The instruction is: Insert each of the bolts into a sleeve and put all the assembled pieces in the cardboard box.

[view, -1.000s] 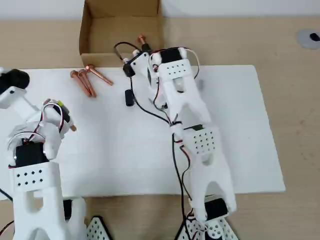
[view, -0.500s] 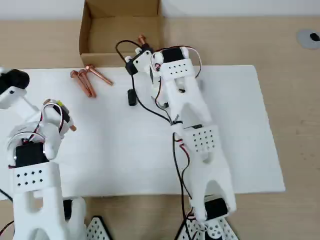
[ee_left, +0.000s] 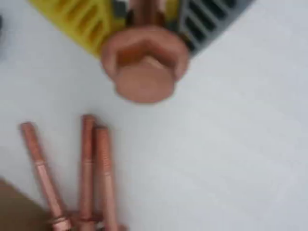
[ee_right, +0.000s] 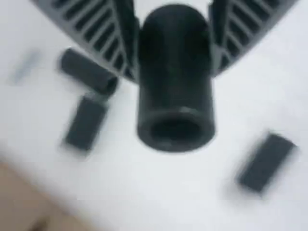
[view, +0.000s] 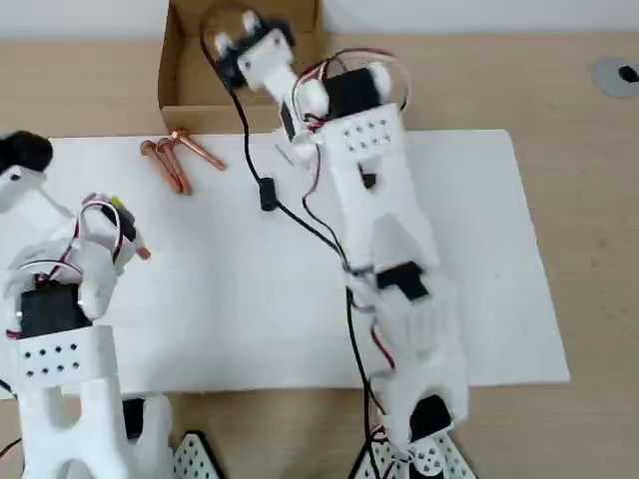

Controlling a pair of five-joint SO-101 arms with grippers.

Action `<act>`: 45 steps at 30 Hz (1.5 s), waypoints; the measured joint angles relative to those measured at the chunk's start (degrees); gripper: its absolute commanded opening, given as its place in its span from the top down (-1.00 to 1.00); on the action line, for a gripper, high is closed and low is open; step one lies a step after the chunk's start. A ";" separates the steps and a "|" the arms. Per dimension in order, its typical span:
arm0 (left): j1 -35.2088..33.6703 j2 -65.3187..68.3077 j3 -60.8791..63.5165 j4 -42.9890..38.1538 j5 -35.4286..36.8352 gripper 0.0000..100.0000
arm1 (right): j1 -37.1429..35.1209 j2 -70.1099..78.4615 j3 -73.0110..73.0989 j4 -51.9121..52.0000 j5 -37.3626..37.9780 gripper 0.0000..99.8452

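The wooden table (view: 589,200) is carrying a white mat (view: 230,299), with both arms working over it. The right arm (view: 384,220) is stretching across the mat, its wrist end hanging over the open cardboard box (view: 172,70), which is standing on the table just beyond the mat's far edge. The left arm (view: 60,339) is sitting at the mat's near left corner.

The left gripper (ee_left: 144,29) is clamping a copper bolt (ee_left: 143,67) between its yellow and grey fingers, head outward. The right gripper (ee_right: 174,70) is gripping a black sleeve (ee_right: 174,103), open end outward; no bolt is showing in its bore.

Three loose bolts (view: 178,160) are lying together on the mat near the box's front left corner. A single sleeve (view: 267,193) is lying apart from them, to their right. Three spare sleeves (ee_right: 85,121) are lying on white below the right gripper.
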 measured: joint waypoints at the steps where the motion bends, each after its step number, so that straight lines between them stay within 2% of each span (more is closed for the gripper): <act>1: 0.97 -0.53 -1.93 1.76 -1.05 0.99 | -1.23 -4.92 0.00 0.00 -0.88 0.98; 7: 7.21 -9.05 -9.58 8.44 -10.99 0.99 | -10.02 -33.41 12.13 0.00 -6.86 0.98; 13: 13.36 -22.51 -9.49 8.62 -23.82 0.99 | -12.40 -55.30 43.25 -1.23 -8.00 0.98; 16: 14.33 -28.40 -7.30 4.84 -27.78 0.99 | -12.40 -62.59 62.15 -8.70 -8.00 0.98; 19: 14.68 -32.79 -5.10 -1.76 -29.98 0.99 | -12.31 -69.45 81.23 -22.24 -8.00 0.98; 24: 14.68 -36.22 -1.85 -12.40 -30.59 0.99 | -11.69 -75.78 104.18 -52.40 -8.00 0.98; 26: 14.68 -37.54 -1.49 -13.54 -30.59 0.99 | -10.11 -75.87 107.52 -62.77 -8.09 0.98; 29: 14.68 -38.59 -1.58 -14.15 -30.59 0.99 | -9.23 -75.87 109.10 -72.00 -8.79 0.98; 33: 14.68 -38.51 -1.49 -14.42 -30.07 0.99 | -9.49 -76.13 112.26 -77.89 -14.95 0.98; 37: 14.68 -38.68 -1.49 -14.51 -23.03 0.99 | -11.34 -81.23 118.68 -80.62 -19.43 0.98; 42: 14.68 -38.68 -1.49 -14.95 -16.62 0.99 | -17.49 -95.91 130.81 -80.97 -20.04 0.98; 45: 15.12 -39.03 -1.49 -13.89 -14.59 0.99 | -18.20 -108.31 136.44 -80.97 -20.04 0.98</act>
